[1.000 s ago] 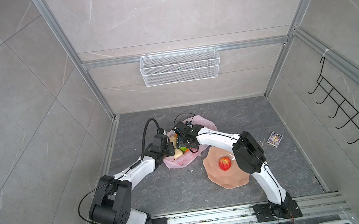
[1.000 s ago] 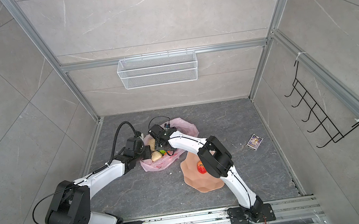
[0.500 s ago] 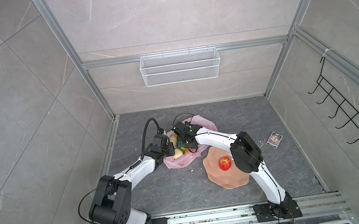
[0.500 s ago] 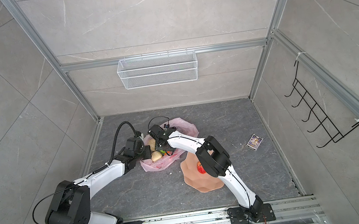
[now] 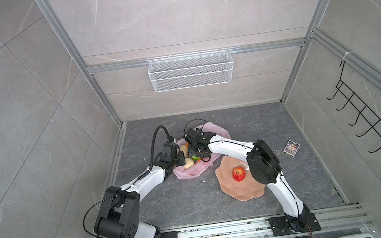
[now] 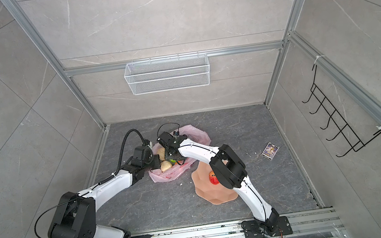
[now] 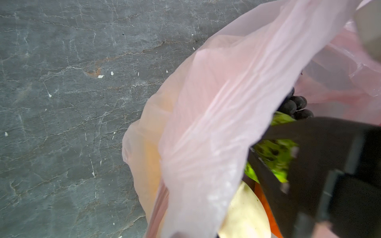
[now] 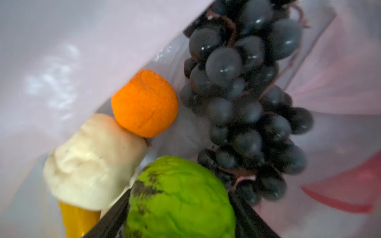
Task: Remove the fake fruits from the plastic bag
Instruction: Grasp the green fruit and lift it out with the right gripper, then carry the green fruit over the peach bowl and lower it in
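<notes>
With the right claw (image 8: 179,193) clamped on the green fruit (image 8: 181,210), we should lift slowly (the grapes (image 8: 243,103) lie just beside it); the left claw (image 5: 181,157), closed on the bag (image 5: 217,132), holds its mouth apart.

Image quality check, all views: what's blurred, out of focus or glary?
Right wrist view: green fruit too close, soft; grape bunch nearly sharp, with small highlights; plastic bag film hazy. Left wrist view: floor crisp, green fruit smeared. Both top views: sharp, even light, soft shadows.
</notes>
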`<state>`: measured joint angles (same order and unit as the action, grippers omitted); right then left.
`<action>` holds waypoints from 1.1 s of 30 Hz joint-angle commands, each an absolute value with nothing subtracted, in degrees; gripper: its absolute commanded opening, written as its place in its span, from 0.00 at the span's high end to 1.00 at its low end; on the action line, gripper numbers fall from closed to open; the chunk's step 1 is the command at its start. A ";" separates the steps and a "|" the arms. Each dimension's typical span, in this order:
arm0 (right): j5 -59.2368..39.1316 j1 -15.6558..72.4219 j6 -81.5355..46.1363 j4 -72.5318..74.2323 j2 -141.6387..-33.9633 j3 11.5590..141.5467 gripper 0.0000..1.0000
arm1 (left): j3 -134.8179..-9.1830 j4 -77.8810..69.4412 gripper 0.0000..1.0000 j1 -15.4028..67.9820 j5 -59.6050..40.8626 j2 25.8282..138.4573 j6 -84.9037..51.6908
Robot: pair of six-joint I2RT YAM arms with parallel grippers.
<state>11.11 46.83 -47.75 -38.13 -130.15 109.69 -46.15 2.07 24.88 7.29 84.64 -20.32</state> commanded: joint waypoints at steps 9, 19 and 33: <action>14.76 47.72 -41.17 -40.80 -115.86 101.76 0.29 | -46.10 0.97 1.00 24.96 9.15 83.67 -19.86; 21.76 47.71 -36.84 -46.79 -97.17 85.34 0.30 | -45.88 1.06 1.00 24.96 9.39 83.14 -19.78; 32.04 53.07 -41.08 -69.80 -85.82 75.71 0.30 | -46.05 0.87 1.00 24.96 9.14 84.20 -19.69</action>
<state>27.92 50.92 -38.44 -60.42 -84.95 77.01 -46.15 2.09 24.88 8.71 84.66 -20.32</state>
